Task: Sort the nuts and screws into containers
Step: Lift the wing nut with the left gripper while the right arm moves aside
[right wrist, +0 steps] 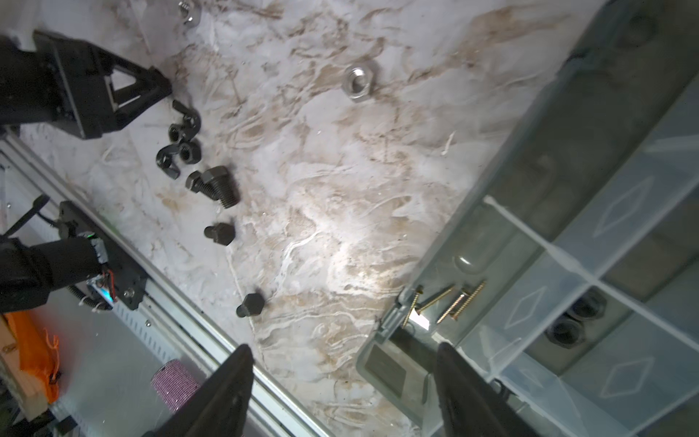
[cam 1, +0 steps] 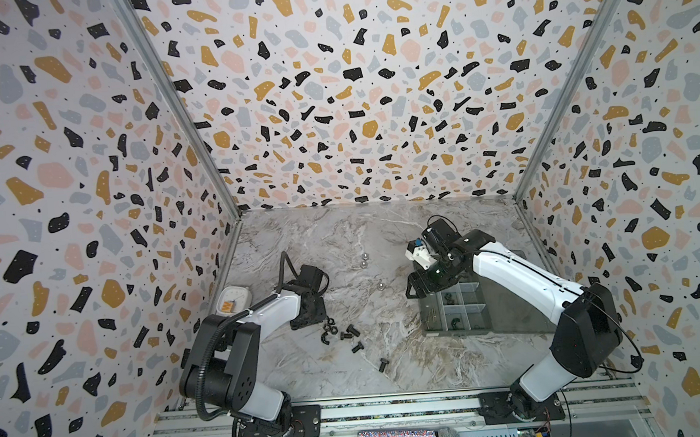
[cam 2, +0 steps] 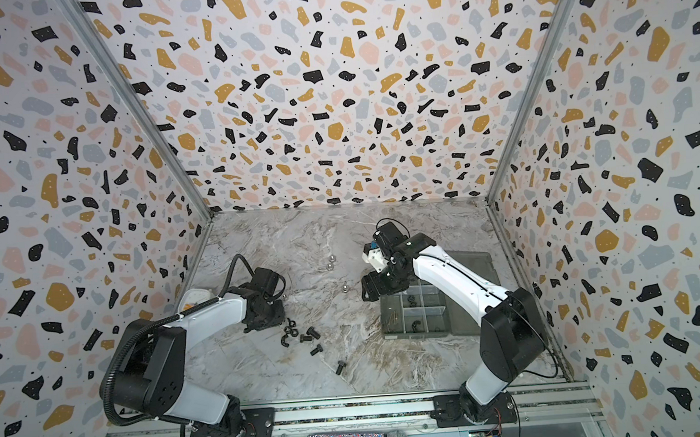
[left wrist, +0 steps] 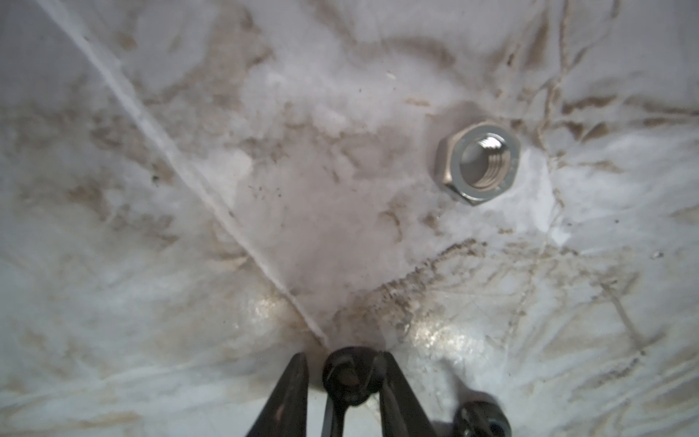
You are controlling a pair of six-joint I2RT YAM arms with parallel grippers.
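Farthest out from my left jaws, on their outer side, the white dish (cam 1: 236, 296) sits on the surface (cam 1: 320, 238). The left jaws are down at the edge of the loose black nuts (cam 1: 329, 330). In the left wrist view they stand narrow around one black nut (left wrist: 350, 378). One finger (left wrist: 399, 393) is against it and a sliver of surface shows beside the other, so I see no firm clamp. Ahead of them a silver hex nut (left wrist: 478, 162) lies flat, apart from the black pieces.

Just right of those jaws lie the black bolts (cam 1: 350, 332), two touching and two more strung out toward the rail. Between the two sets of jaws, silver nuts (cam 1: 363, 264) are scattered on the surface.

My right jaws hang wide apart and empty over the near-side wall of the organiser box (cam 1: 443, 333). One finger (right wrist: 227, 393) shows against the surface and the other against the box. Just ahead of them one compartment holds brass screws (right wrist: 446, 300), and a compartment farther in holds black ring nuts (right wrist: 569, 331). Beyond the right jaws the lid (cam 1: 512, 313) lies open.
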